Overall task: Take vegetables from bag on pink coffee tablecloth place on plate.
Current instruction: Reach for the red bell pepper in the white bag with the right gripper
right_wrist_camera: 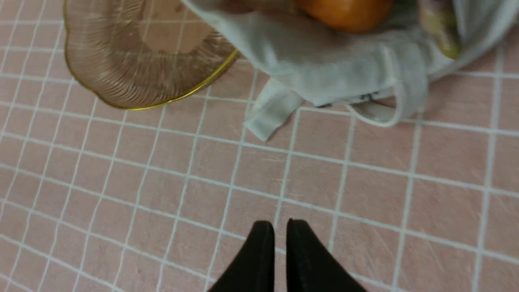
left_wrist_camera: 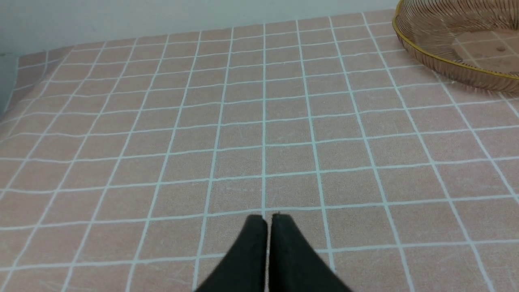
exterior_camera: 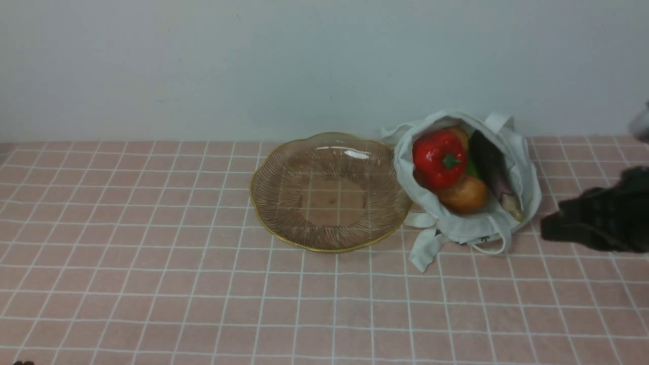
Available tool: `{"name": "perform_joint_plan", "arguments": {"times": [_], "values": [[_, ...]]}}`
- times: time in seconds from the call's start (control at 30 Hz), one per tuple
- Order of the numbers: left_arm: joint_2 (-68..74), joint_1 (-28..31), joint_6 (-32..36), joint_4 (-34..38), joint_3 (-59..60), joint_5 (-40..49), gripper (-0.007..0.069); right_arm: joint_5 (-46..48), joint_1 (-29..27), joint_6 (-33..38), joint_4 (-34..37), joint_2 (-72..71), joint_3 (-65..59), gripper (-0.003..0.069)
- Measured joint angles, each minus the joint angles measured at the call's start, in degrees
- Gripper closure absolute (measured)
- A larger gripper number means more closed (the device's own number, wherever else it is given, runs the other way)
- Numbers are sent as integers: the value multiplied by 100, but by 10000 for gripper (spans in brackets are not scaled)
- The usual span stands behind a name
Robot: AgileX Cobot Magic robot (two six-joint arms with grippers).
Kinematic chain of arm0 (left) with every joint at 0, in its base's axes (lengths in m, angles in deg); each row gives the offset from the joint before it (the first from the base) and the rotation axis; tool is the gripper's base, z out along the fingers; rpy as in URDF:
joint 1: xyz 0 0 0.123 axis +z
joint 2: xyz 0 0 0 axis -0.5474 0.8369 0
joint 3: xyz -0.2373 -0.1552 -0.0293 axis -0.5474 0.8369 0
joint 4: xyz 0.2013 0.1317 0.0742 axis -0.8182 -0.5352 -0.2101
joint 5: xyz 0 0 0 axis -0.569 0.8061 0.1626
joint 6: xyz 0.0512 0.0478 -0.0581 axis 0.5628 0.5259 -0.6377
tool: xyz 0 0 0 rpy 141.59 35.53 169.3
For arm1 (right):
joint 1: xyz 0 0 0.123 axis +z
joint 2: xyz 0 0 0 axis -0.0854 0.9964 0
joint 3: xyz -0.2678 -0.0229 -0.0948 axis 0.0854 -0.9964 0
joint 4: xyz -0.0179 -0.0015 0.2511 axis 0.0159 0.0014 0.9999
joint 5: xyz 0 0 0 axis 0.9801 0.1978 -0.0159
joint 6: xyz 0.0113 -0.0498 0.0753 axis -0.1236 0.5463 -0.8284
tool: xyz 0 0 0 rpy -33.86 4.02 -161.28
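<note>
The off-white bag [exterior_camera: 456,228] lies open on the pink coffee tablecloth [exterior_camera: 152,263], right of the plate [exterior_camera: 263,213]. Inside it are the vegetables: a red pepper [exterior_camera: 438,158], a brown potato [exterior_camera: 464,195], a dark eggplant [exterior_camera: 491,165], a green piece [exterior_camera: 472,170], and another potato [exterior_camera: 459,134] behind the pepper. My right gripper [exterior_camera: 550,228] is a dark blur just right of the bag. In the right wrist view it [right_wrist_camera: 279,223] holds nothing, its tips a narrow slit apart, short of the bag [right_wrist_camera: 324,65]. My left gripper [left_wrist_camera: 269,217] is shut and empty over bare cloth.
The amber plate [left_wrist_camera: 446,65] holds nothing and touches the bag's left side. A loose bag strap [right_wrist_camera: 267,117] trails onto the cloth toward the front. A pale wall runs along the back of the table.
</note>
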Motion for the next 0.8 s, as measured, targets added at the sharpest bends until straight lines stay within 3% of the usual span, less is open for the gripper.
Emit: {"name": "perform_joint_plan", "arguments": {"times": [0.13,0.23,0.27,0.3,0.33,0.53,0.63,0.8], "values": [[0,0,0,0,0,0,629,-384,526,109,-331,737,708,508],[0,0,0,0,0,0,629,-761,834,74,-842,1204,1244,393],[0,0,0,0,0,0,629,-805,861,65,-867,1260,1310,393],[0,0,0,0,0,0,629,-950,955,44,-1025,1484,1579,302],[0,0,0,0,0,0,629,-967,961,45,-1042,1539,1645,302],[0,0,0,0,0,0,629,-1267,986,-199,-1245,2342,2433,19],[0,0,0,0,0,0,629,-1323,986,-279,-1306,2742,2697,-23],[0,0,0,0,0,0,629,-1456,986,-281,-1329,3257,3018,-31]]}}
